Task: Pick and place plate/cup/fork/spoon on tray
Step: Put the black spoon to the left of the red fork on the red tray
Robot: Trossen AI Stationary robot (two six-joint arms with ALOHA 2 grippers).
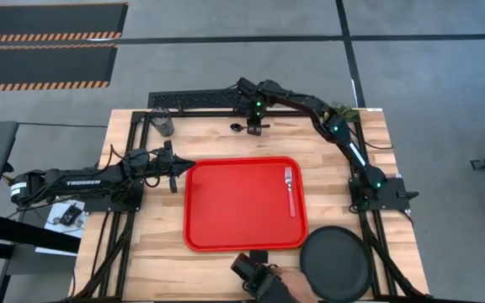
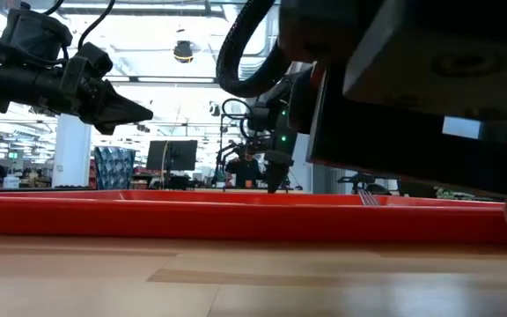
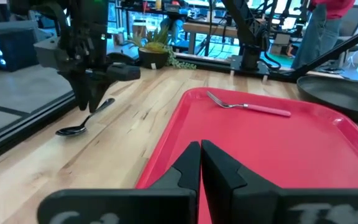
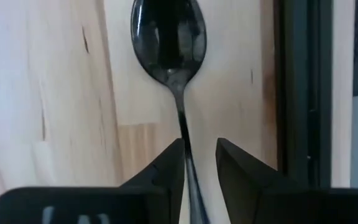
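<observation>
The black spoon (image 1: 237, 127) lies on the table beyond the red tray (image 1: 226, 219); its bowl (image 4: 168, 40) rests on the wood. My right gripper (image 4: 200, 165) is open, pointing down, with one finger on either side of the spoon's handle (image 4: 183, 127). My left gripper (image 3: 201, 163) is shut and empty, hovering at the tray's left rim (image 1: 188, 181). The pink fork (image 1: 290, 189) lies on the tray's right part. The black plate (image 1: 335, 263) sits on the table off the tray's near right corner. The dark cup (image 1: 163, 123) stands at the far left. My right gripper comes at the spoon's handle from above, fingers across it, with a gap wider than the handle. One finger (image 4: 169, 168) lies right beside the handle; I cannot tell whether it touches. The spoon lies on the table.
A person's hand (image 1: 289, 284) holds a dark device (image 1: 251, 271) at the table's near edge, next to the plate; it fills the low view's right side (image 2: 412, 88). A small potted plant (image 1: 343, 108) stands at the far right. A black rail (image 4: 297, 93) runs beside the spoon.
</observation>
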